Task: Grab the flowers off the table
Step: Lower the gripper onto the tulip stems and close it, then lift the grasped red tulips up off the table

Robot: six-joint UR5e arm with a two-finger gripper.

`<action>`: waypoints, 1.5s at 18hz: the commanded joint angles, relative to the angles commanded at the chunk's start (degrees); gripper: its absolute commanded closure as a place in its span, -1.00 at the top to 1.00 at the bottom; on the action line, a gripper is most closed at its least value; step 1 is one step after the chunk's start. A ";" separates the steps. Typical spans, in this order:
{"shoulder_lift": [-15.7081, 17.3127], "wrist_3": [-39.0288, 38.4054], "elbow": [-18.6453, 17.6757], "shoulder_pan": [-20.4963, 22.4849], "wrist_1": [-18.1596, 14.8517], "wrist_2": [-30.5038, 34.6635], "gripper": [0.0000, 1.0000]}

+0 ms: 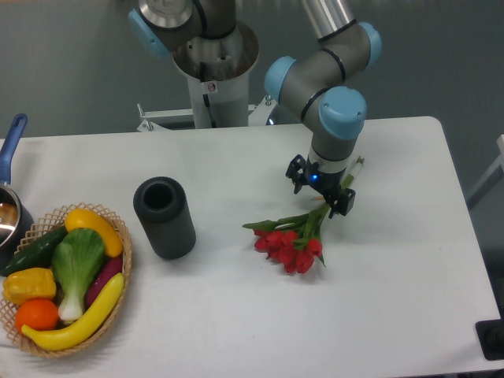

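The flowers (290,243), a small bunch of red blooms with green stems and leaves, lie on the white table (394,299) right of centre. The blooms point to the lower left and the stem ends reach up to the right. My gripper (320,189) points down over the stems, just above and right of the blooms. Its jaws are open and stand on either side of the stems. I cannot tell whether the fingertips touch the table.
A dark cylinder (164,217) stands upright left of the flowers. A wicker basket (120,239) with toy vegetables and fruit sits at the front left. A pot with a blue handle (11,142) is at the left edge. The robot's base (213,63) is at the back.
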 joint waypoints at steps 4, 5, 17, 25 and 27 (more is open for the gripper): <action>-1.32 0.09 -0.09 -0.96 0.18 0.00 1.00; -2.02 0.09 0.26 -0.97 0.18 0.00 0.96; -1.15 -0.96 1.85 -1.41 -0.17 1.84 -1.00; 4.03 -1.93 2.73 -0.27 -1.05 3.16 -1.00; 4.30 -1.93 3.86 0.44 -1.05 3.16 -1.00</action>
